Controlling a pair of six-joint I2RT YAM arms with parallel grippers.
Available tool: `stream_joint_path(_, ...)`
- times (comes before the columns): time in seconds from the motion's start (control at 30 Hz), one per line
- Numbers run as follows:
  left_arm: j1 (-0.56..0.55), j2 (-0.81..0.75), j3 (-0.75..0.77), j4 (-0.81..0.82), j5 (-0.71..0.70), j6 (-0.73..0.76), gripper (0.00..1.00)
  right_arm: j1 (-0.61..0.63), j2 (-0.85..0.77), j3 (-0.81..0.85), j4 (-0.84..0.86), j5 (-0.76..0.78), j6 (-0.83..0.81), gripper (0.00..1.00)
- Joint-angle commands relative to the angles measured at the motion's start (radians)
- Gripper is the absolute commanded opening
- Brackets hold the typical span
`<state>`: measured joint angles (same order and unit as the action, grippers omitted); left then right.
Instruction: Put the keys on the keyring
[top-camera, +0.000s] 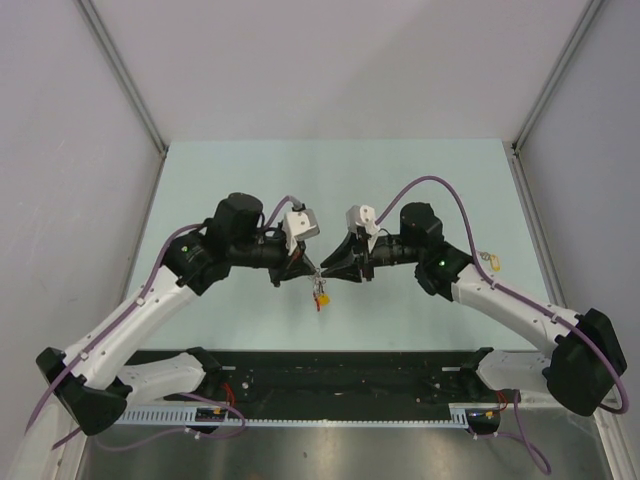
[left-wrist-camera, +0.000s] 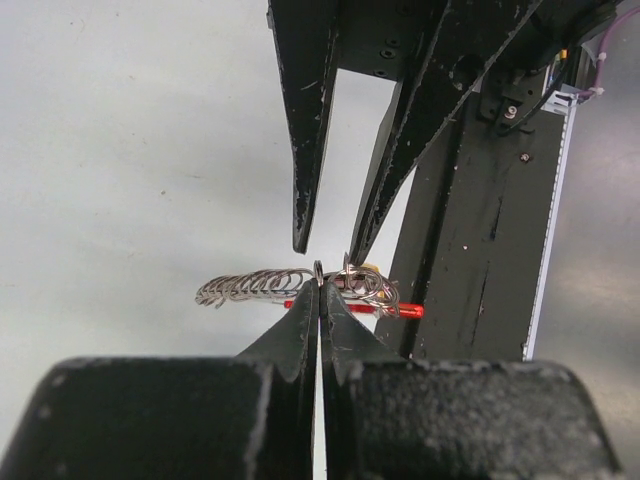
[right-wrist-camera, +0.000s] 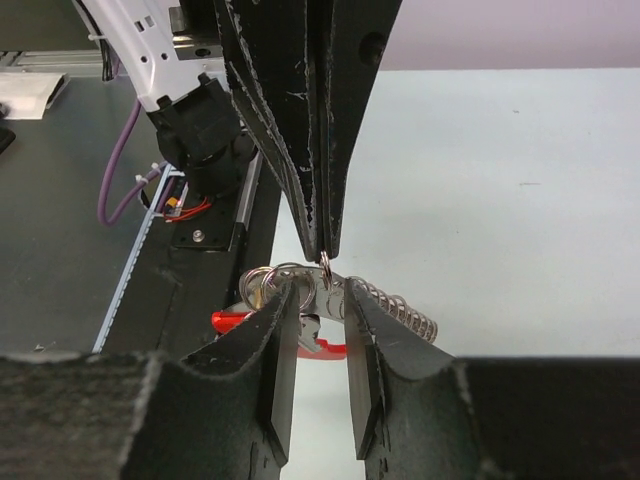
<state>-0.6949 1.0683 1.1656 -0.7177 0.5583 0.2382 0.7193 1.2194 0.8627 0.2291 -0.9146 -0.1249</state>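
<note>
My left gripper (left-wrist-camera: 320, 292) is shut on a small thin silver ring of the keyring (left-wrist-camera: 319, 271) and holds it above the table. A coiled silver chain (left-wrist-camera: 250, 286), more silver rings (left-wrist-camera: 365, 285) and the red band (left-wrist-camera: 398, 310) hang beside it, with a bit of yellow behind. My right gripper (right-wrist-camera: 322, 292) is open, its fingers either side of the ring cluster (right-wrist-camera: 272, 281), facing the left gripper's shut tips (right-wrist-camera: 322, 235). In the top view both grippers meet at mid-table, left (top-camera: 306, 268) and right (top-camera: 336, 270), with the keyring bundle (top-camera: 320, 294) dangling below. A yellow-tagged key (top-camera: 490, 260) lies at the right.
A black rail (top-camera: 340, 375) runs along the near edge below the grippers. The pale table (top-camera: 330, 190) is bounded by grey walls at the left, right and back. Purple cables loop over both arms.
</note>
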Motion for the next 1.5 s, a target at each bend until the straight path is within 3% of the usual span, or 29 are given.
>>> stream_joint_path(0.0, -0.014, 0.001, 0.049, 0.001, 0.055, 0.033, 0.01, 0.017, 0.008, 0.053, 0.007, -0.01, -0.021, 0.28)
stream_joint_path(0.33, -0.035, 0.021, 0.063, -0.006, 0.06, 0.039, 0.01, 0.045, 0.037, 0.073, -0.025, 0.002, -0.047, 0.24)
stream_joint_path(0.43, -0.038, 0.019, 0.065, -0.003, 0.058, 0.039, 0.0, 0.052, 0.042, 0.079, -0.051, 0.008, -0.067, 0.17)
stream_joint_path(0.47, -0.038, 0.018, 0.065, -0.002, 0.058, 0.039, 0.0, 0.054, 0.043, 0.081, -0.054, 0.011, -0.068, 0.1)
stream_joint_path(0.57, -0.038, 0.01, 0.062, 0.009, 0.052, 0.036, 0.0, 0.057, 0.043, 0.081, -0.062, 0.013, -0.071, 0.0)
stream_joint_path(0.73, -0.038, -0.027, 0.031, 0.055, 0.031, 0.021, 0.0, 0.051, 0.034, 0.082, -0.062, 0.014, -0.049, 0.0)
stream_joint_path(0.8, -0.037, -0.048, 0.0, 0.084, -0.003, 0.006, 0.06, 0.048, 0.028, 0.081, -0.053, 0.025, -0.038, 0.0)
stream_joint_path(0.87, -0.037, -0.096, -0.03, 0.147, -0.038, -0.022, 0.21, 0.046, 0.011, 0.073, -0.039, 0.031, -0.018, 0.0)
stream_joint_path(0.97, -0.028, -0.198, -0.124, 0.28, -0.118, -0.077, 0.33, 0.035, -0.02, 0.041, 0.057, 0.037, 0.045, 0.0)
stream_joint_path(1.23, 0.015, -0.481, -0.48, 0.765, -0.209, -0.284, 0.43, -0.004, -0.089, -0.062, 0.332, 0.106, 0.251, 0.0)
stream_joint_path(1.47, 0.015, -0.479, -0.563, 0.893, -0.17, -0.356, 0.47, -0.004, -0.09, -0.093, 0.439, 0.155, 0.352, 0.0)
